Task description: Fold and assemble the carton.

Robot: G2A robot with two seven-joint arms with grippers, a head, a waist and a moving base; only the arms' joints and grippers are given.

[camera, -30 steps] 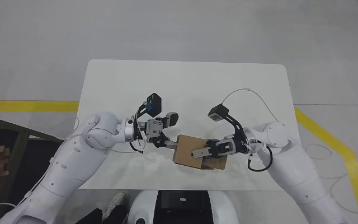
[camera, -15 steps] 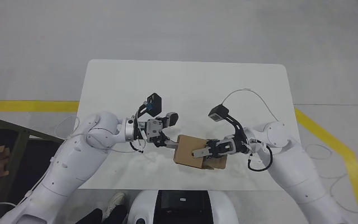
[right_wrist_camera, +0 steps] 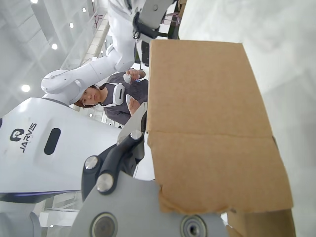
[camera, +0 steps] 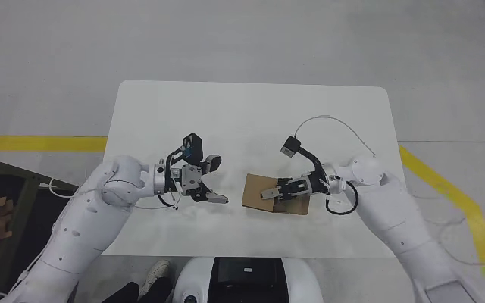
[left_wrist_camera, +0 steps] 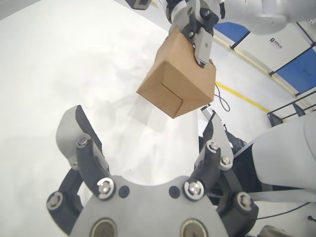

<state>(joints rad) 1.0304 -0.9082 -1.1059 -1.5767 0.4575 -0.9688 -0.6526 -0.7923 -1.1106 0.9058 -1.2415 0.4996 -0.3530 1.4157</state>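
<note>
Grey floor with a yellow floor line [camera: 45, 142] surrounds the white surface [camera: 250, 106], which carries the work near its front edge. A brown carton [camera: 256, 188] sits there, toward the right of centre. The right gripper [camera: 274, 194] is clamped on the carton, with one finger laid along an outer wall and the cardboard pinched between the two. In the left wrist view the carton is tilted, with its closed end and the seam where the flaps meet turned toward that camera. A soft shadow lies on the surface below it, so it appears to be raised off the surface rather than resting flat.

The left gripper [left_wrist_camera: 144, 119] hangs over the surface to the left of the carton. It is well apart from the carton, with its fingers spread wide and pointing toward it. A thin white cable [camera: 333, 121] runs from the right arm in a loop over the surface, behind the carton and not touching it. Blue panels [left_wrist_camera: 303, 75] and dark railings stand in the room beyond the surface's edge.
</note>
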